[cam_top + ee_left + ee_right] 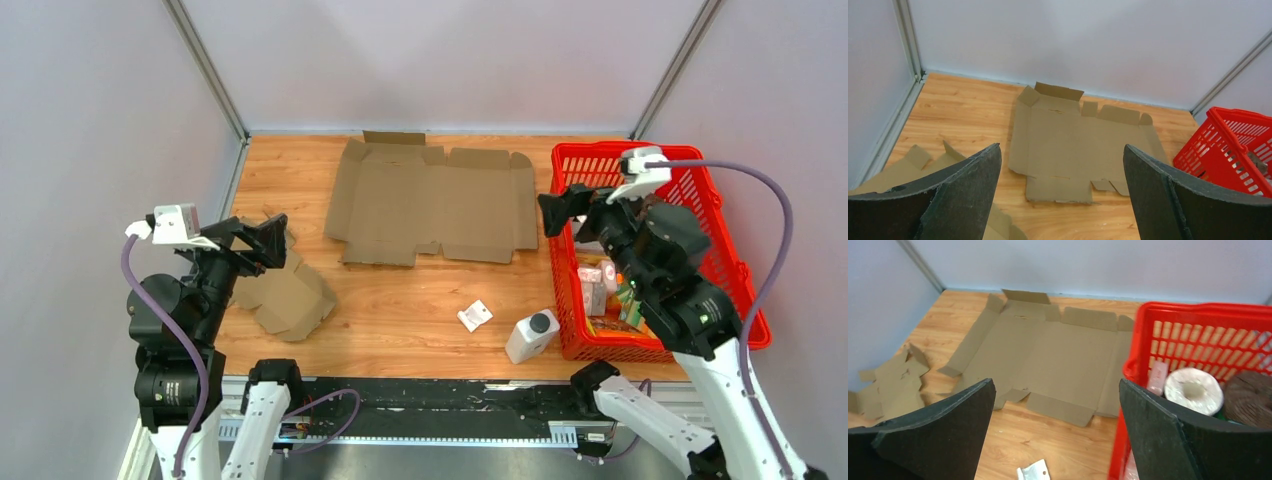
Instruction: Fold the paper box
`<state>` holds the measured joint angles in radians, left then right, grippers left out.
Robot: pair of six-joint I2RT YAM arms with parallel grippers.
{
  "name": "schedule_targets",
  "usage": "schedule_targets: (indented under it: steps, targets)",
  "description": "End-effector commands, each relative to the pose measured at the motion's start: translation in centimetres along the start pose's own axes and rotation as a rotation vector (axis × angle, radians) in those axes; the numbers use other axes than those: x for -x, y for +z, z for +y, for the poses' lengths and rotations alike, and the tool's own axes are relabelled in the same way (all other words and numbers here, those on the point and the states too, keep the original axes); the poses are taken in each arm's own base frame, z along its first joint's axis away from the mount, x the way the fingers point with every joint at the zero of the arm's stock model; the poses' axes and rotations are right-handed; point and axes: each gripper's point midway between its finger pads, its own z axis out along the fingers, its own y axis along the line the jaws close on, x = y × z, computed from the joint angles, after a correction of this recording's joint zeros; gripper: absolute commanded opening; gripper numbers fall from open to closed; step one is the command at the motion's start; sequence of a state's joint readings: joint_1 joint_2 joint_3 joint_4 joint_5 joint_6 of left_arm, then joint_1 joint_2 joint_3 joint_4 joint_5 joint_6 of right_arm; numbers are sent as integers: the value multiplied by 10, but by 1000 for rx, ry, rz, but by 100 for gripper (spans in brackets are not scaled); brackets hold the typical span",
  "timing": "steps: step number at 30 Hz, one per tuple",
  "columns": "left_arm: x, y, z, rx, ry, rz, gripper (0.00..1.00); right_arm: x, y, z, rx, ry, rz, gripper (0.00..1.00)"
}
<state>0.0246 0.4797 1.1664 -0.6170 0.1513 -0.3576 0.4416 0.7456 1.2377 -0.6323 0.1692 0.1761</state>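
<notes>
Jaws both gape, empty. Flat brown cardboard box blank (pixel 430 200) lies on bench (pixel 400 300); best lift one side flap along its score.

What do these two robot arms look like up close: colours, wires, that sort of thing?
The left arm and right arm are mostly black, with chunky round joints and white lower segments. A purple cable loops along each to a small white camera box at the wrist. The left gripper and right gripper each have two broad, matt black fingers.
</notes>
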Motion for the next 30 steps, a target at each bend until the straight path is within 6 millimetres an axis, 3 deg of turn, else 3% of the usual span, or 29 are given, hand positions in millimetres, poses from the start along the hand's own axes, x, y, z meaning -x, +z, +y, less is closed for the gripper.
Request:
schedule_targets:
  steps: [1,6,7,8,10,11,13,14,16,17,19,20,21,22,25,28,30]
  targets:
    - [-11,-14,10,54,3,25,98,33,13,29,46,-37,-53,100]
    - [-21,-39,22,122,11,2,98,20,49,110,220,-31,25,100]
    - [-24,-44,25,138,11,9,98,13,54,126,238,-56,53,100]
    - [-24,-49,29,160,15,-2,98,2,64,156,263,-104,88,100]
    - [-20,-67,32,191,19,-37,98,-12,73,189,301,-129,111,100]
    - [-17,-74,38,229,22,-59,98,-34,80,217,346,-129,154,100]
    - [-11,-95,42,267,16,-109,98,-43,89,248,400,-78,148,100]
    - [0,-109,45,305,14,-151,98,-71,94,274,450,-80,198,100]
    - [1,-125,52,363,10,-152,98,-81,104,298,460,-64,204,100]
    - [12,-137,55,399,7,-189,98,-116,112,318,466,-87,268,100]
    - [16,-146,57,415,17,-202,98,-133,112,346,513,-60,310,98]
    - [19,-149,58,418,18,-210,98,-166,121,359,522,-69,365,95]
    - [17,-150,59,420,18,-209,98,-167,122,374,540,-28,381,93]
    - [16,-150,59,416,15,-206,97,-205,125,387,550,-53,449,90]
    - [2,-138,56,377,9,-167,97,-253,137,408,538,-56,546,84]
    - [-13,-124,53,338,-5,-121,97,-288,148,420,539,-78,611,78]
    - [-20,-116,50,310,-15,-106,97,-308,152,417,522,-112,647,78]
